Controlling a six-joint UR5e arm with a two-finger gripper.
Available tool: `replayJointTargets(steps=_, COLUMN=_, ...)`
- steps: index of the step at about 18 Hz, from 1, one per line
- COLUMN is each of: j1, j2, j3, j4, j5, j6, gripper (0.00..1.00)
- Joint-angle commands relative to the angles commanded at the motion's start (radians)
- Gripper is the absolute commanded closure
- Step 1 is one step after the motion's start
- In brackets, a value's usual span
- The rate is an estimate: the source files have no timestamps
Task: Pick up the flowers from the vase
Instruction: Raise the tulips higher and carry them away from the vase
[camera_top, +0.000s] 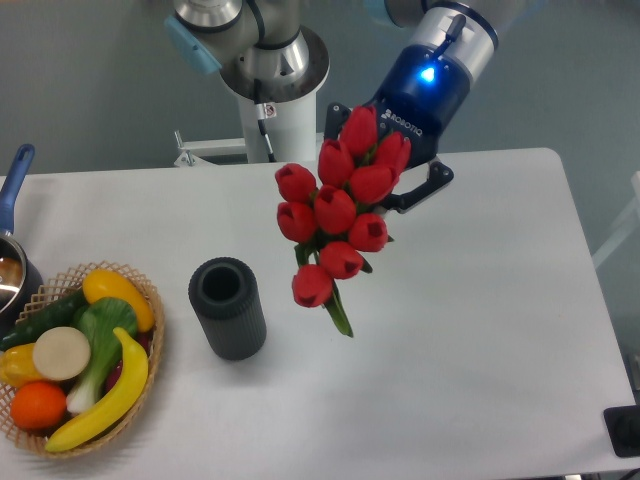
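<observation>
The arm comes in from the top of the frame, right of centre, and slopes down toward the lower left. Its blue wrist part, with a lit blue lamp, sits in the upper middle-right. Below it is the pincer; most of it is hidden behind the flower heads, and only one dark finger shows at the right of the bunch. The pincer is clenched on the flowers, which hang free in the air.

The flowers are a bunch of red closed tulip buds, tilted so that the heads point to the upper right and the green stems point down and slightly to the right. The buds lie in front of the pincer and below it, and they cover the place of the grip. The stem ends are above the white desk, and I cannot tell that they touch it.

The vase, a dark ribbed cylinder, stands upright on the desk in the lower left part of the frame. Its round mouth is open, and the flowers are out of it, to the right and higher, apart from it.

At the lower left edge is a wicker basket with produce.
</observation>
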Motion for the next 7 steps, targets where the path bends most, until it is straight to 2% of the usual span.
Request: replayJointTargets(steps=7, j1=0.003, j2=0.005, j3=-0.014, j4=0.0, j5=0.002, j6=-0.005, gripper=0.6)
